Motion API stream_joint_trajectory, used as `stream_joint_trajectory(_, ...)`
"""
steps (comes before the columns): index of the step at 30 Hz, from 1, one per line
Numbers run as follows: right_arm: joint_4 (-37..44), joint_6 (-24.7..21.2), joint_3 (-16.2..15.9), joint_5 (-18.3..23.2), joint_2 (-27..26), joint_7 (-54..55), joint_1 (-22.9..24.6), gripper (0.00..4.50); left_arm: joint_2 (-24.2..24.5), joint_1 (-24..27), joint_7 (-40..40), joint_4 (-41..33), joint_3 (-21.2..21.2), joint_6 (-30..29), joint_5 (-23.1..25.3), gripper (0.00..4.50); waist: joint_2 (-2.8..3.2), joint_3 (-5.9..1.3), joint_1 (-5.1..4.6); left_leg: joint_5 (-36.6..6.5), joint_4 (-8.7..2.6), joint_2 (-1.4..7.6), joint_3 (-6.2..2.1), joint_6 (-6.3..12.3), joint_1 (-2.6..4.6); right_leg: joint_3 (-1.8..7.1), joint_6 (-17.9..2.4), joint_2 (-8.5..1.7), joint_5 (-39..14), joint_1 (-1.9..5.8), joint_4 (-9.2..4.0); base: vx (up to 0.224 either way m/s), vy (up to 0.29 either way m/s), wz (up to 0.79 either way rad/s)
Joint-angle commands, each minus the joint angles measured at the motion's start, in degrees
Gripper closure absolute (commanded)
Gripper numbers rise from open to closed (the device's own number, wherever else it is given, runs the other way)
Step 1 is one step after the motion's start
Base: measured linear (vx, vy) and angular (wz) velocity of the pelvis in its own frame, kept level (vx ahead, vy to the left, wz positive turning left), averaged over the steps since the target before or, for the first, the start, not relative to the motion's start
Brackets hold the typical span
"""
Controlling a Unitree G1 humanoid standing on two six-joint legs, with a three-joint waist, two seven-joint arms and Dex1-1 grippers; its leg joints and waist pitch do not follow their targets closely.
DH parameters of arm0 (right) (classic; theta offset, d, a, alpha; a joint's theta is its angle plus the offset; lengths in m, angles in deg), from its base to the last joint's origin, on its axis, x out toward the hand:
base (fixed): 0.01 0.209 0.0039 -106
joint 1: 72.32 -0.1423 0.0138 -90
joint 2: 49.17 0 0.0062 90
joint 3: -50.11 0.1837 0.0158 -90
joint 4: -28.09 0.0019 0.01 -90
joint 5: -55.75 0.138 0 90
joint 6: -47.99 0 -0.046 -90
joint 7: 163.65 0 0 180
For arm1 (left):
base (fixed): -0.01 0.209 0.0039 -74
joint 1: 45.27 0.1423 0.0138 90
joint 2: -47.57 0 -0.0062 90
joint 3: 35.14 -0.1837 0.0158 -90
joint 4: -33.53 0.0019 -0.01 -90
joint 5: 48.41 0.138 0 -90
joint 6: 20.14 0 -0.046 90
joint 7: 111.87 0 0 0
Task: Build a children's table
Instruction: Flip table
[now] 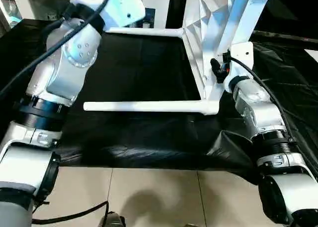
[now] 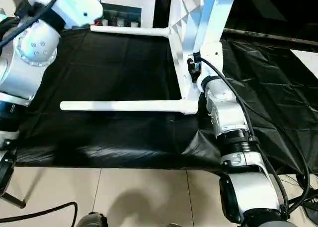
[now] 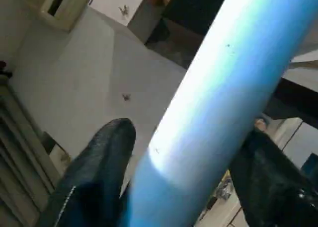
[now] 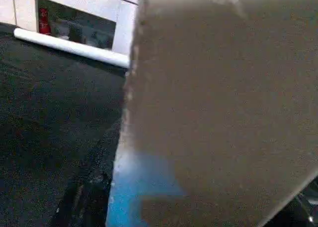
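White plastic formed the rectangular children's table top, which stood tipped on its edge on the black sheet-covered tabletop, with two white tubular legs already socketed and pointing toward the robot's left. The right pincer clamped the panel's near edge. The left pincer had a black finger on each side of a third white tubular leg; whether the grip was firm cannot be told. The step appeared to be fitting that leg. The next move called for aligning it with a free corner socket.

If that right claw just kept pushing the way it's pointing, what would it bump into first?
Probably the tabletop, standing on edge: the right gripper is already against its rim, and the right wrist view shows the white panel close up. Whether they touch is unclear.
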Motion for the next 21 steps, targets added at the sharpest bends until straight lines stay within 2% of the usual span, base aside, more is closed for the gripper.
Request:
stream_joint_trajectory(1, 0.0, 1.6, 0.4, -1.0, 1.8, -0.6, -1.2, 2.43, -0.3, 0.0, -1.9, 2.9, 0.1, -1.6, -0.5, 1.65, 0.51, -5.03, 0.14, -9.5, -3.49, 0.18, 0.3, -3.31, 2.51, 0.53, -10.8, -1.17, 0.7, 2.03, -3.31, 0.0, 0.0, 0.0)
stream_joint_trajectory(5, 0.1, 2.2, 0.1, -1.7, 2.7, -0.8, -1.8, 2.43, -0.7, 0.4, -3.4, 2.4, 0.3, -2.1, -2.0, 1.84, 0.58, -4.98, 0.37, -9.6, -3.52, 0.22, 0.33, -3.47, 2.57, 0.55, -10.7, -1.17, 0.2, 1.91, -3.35, 0.0, 0.0, 0.0)
stream_joint_trajectory(9, -1.3, 4.2, -0.1, -3.6, 6.9, -2.3, -5.2, 2.43, -3.1, 2.5, -5.7, -0.2, 2.5, -4.2, -7.1, 1.95, 0.58, -5.29, 0.69, -8.9, -3.29, 0.14, 0.44, -3.26, 2.51, 0.56, -11.0, -1.16, 0.7, 2.13, -3.17, 0.0, 0.0, 0.0)
stream_joint_trajectory(10, -1.3, 4.2, -0.1, -3.6, 6.9, -2.3, -5.2, 2.43, -3.1, 2.5, -5.7, -0.2, 2.5, -4.2, -7.1, 1.96, 0.43, -5.26, 0.66, -8.6, -3.29, 0.13, 0.5, -3.07, 2.45, 0.56, -11.2, -1.18, 1.0, 2.15, -3.16, 0.0, 0.0, 0.0)
stream_joint_trajectory(11, -2.6, 5.4, -0.4, -4.6, 9.4, -3.4, -7.9, 2.43, -4.6, 4.1, -5.8, -1.4, 4.5, -5.9, -10.1, 1.97, 0.48, -5.44, 0.87, -7.8, -3.08, 0.08, 0.59, -2.52, 2.41, 0.59, -11.5, -1.18, 1.9, 2.35, -3.03, 0.0, 0.0, 0.0)
stream_joint_trajectory(12, -2.8, 5.7, -0.5, -4.8, 9.8, -3.6, -8.3, 2.43, -4.9, 4.4, -5.8, -1.5, 4.8, -6.2, -10.6, 1.98, 0.08, -5.41, 0.79, -6.3, -2.96, -0.1, 0.72, -1.58, 2.03, 0.57, -12.0, -1.01, 3.0, 2.58, -3.0, 0.0, 0.0, 0.0)
stream_joint_trajectory(13, -3.7, 6.3, -0.6, -5.2, 11.2, -4.5, -10.3, 2.43, -5.8, 5.5, -5.8, -2.3, 6.3, -7.6, -12.4, 1.98, 0.19, -5.49, 1.14, -5.8, -2.78, -0.1, 0.88, -0.94, 2.23, 0.66, -12.1, -1.06, 3.5, 2.49, -3.02, 0.0, 0.0, 0.0)
stream_joint_trajectory(14, -4.4, 6.7, -0.7, -5.5, 12.2, -5.1, -11.7, 2.43, -6.3, 6.3, -5.7, -2.8, 7.3, -8.5, -13.6, 1.98, 0.5, -5.61, 1.12, -4.5, -2.66, -0.12, 0.86, 0.26, 1.85, 0.71, -12.6, -1.2, 4.5, 2.74, -2.77, 0.0, 0.0, 0.0)
stream_joint_trajectory(15, -4.6, 6.8, -0.7, -5.5, 12.4, -5.4, -12.1, 2.44, -6.4, 6.5, -5.8, -3.0, 7.5, -8.7, -13.7, 1.98, 0.55, -5.64, 1.29, -4.1, -2.53, -0.18, 1.0, 0.95, 1.88, 0.69, -12.7, -1.11, 4.2, 2.55, -2.9, 0.0, 0.0, 0.0)
stream_joint_trajectory(18, -6.9, 8.2, -2.0, -6.6, 15.2, -8.6, -17.2, 2.48, -7.6, 9.5, -6.2, -5.1, 10.9, -11.8, -16.1, 1.99, 0.54, -5.55, 1.23, -4.7, -2.5, -0.06, 1.03, 1.43, 1.88, 0.67, -12.8, -1.0, 2.7, 2.51, -2.99, 0.0, 0.0, 0.0)
stream_joint_trajectory(19, -8.1, 9.0, -2.8, -7.1, 16.1, -9.8, -18.9, 2.49, -8.0, 10.5, -6.4, -5.9, 12.1, -13.2, -16.8, 2.0, 0.73, -5.61, 1.32, -4.9, -2.49, 0.05, 0.94, 1.33, 1.96, 0.59, -13.0, -1.09, 2.3, 2.43, -2.92, 0.0, 0.0, 0.0)
stream_joint_trajectory(20, -8.1, 9.0, -2.8, -7.1, 16.1, -9.8, -18.9, 2.49, -8.0, 10.5, -6.4, -5.9, 12.1, -13.2, -16.8, 2.01, 0.71, -5.47, 1.07, -6.0, -2.52, 0.04, 0.96, 1.19, 1.89, 0.54, -12.9, -0.96, 0.7, 2.33, -3.08, 0.0, 0.0, 0.0)
stream_joint_trajectory(21, -9.3, 10.0, -3.8, -7.9, 17.0, -11.3, -20.8, 2.49, -8.4, 11.7, -6.6, -7.0, 13.3, -14.6, -17.8, 2.02, 0.52, -5.4, 1.05, -6.8, -2.51, 0.06, 1.07, 1.19, 2.02, 0.6, -12.8, -0.9, -0.3, 2.17, -3.29, 0.0, 0.0, 0.0)
